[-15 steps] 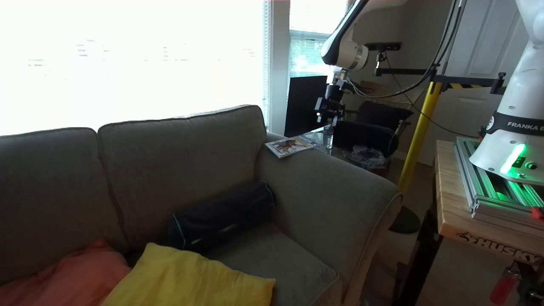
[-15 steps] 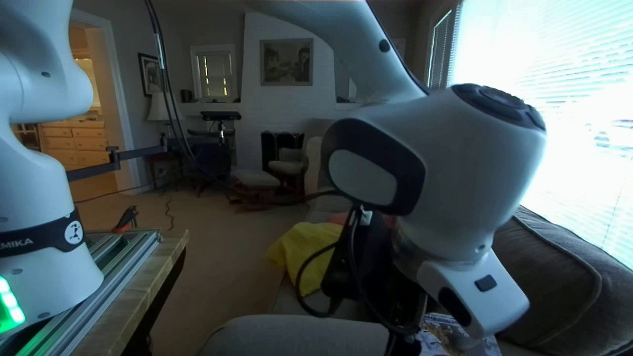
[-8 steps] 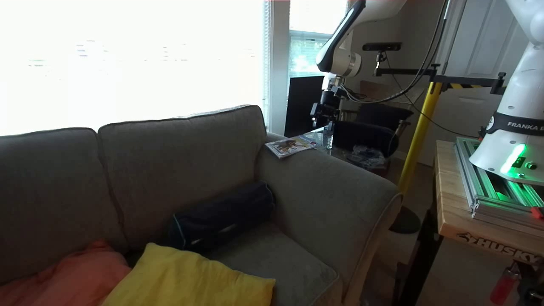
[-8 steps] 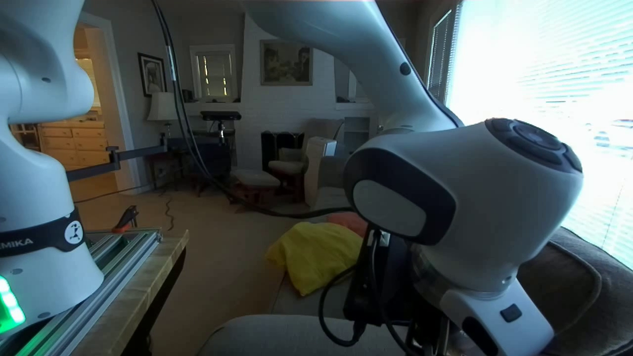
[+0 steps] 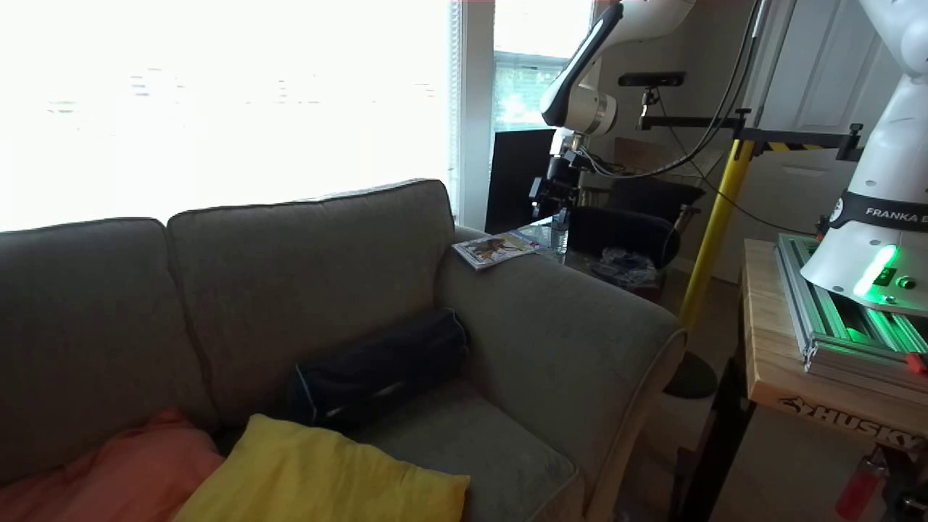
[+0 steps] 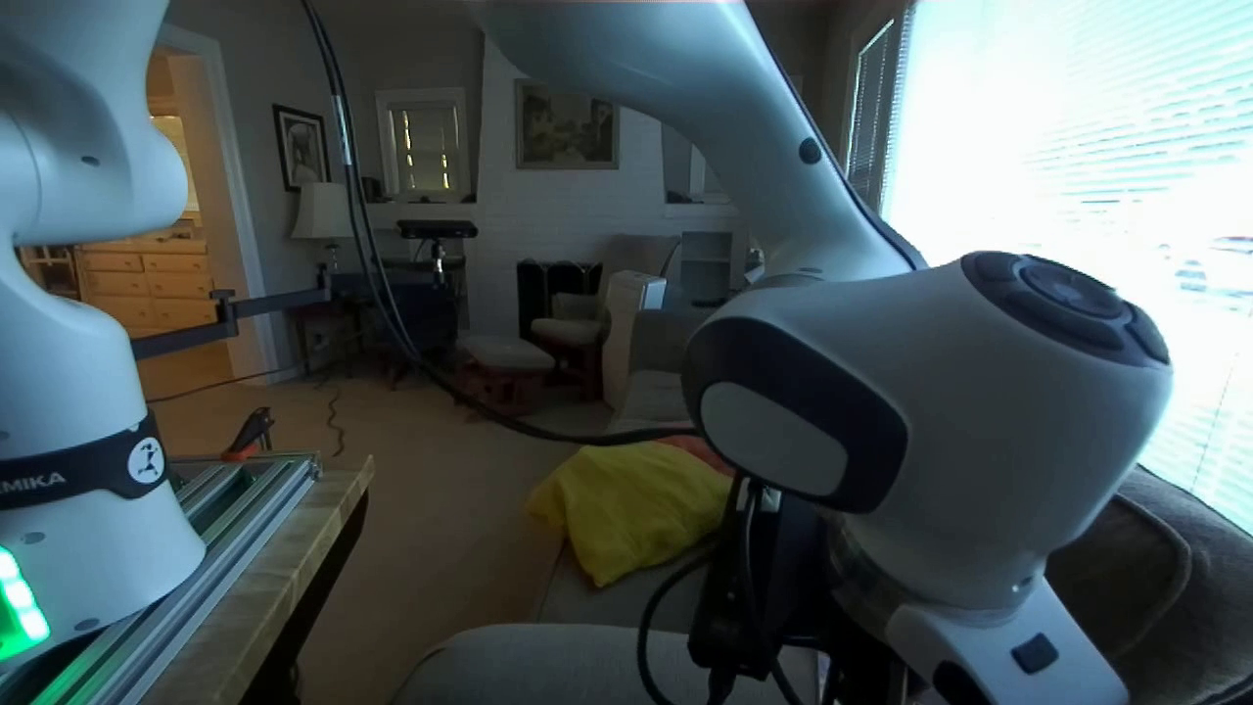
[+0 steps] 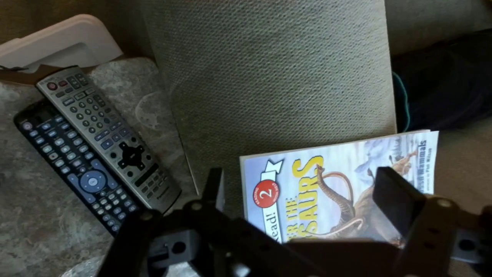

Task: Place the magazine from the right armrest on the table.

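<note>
The magazine lies flat on the back end of the right armrest in an exterior view. In the wrist view the magazine has a dinosaur cover and lies across the woven armrest. My gripper hangs above the armrest's outer edge. In the wrist view the gripper is open and empty, its fingers spread over the magazine without holding it. The mottled grey top beside the armrest looks like the table. In an exterior view the arm hides the magazine; the armrest shows below.
A black remote and a silver remote lie on the table near a white plastic item. A water bottle stands below the gripper. A dark bolster and yellow cloth lie on the sofa.
The arm and open gripper have moved toward the sofa back and slightly lower, mostly in the earlier half second. The magazine has not moved.
</note>
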Controlling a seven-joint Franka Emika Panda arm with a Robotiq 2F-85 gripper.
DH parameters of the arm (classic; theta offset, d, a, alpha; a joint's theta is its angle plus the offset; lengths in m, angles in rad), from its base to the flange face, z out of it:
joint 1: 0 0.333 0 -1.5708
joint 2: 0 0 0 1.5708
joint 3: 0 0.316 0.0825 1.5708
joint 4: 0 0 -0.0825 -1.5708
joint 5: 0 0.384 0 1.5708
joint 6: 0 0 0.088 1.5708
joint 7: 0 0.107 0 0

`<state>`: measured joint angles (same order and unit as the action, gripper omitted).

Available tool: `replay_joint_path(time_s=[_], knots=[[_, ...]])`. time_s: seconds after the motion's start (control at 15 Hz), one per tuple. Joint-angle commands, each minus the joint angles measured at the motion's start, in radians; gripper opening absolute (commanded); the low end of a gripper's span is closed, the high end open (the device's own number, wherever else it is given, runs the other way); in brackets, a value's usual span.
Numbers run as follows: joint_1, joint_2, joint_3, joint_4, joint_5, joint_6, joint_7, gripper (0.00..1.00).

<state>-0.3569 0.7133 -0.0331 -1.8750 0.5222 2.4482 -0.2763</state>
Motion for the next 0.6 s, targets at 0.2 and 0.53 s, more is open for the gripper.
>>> replay_joint_path(time_s=[0.2, 0.53], knots=[[-0.175, 0.111, 0.126, 0.116, 0.042, 0.023, -0.173, 1.00], [-0.326, 0.192, 0.259, 0.188, 0.061, 0.002, -0.469, 1.00]])
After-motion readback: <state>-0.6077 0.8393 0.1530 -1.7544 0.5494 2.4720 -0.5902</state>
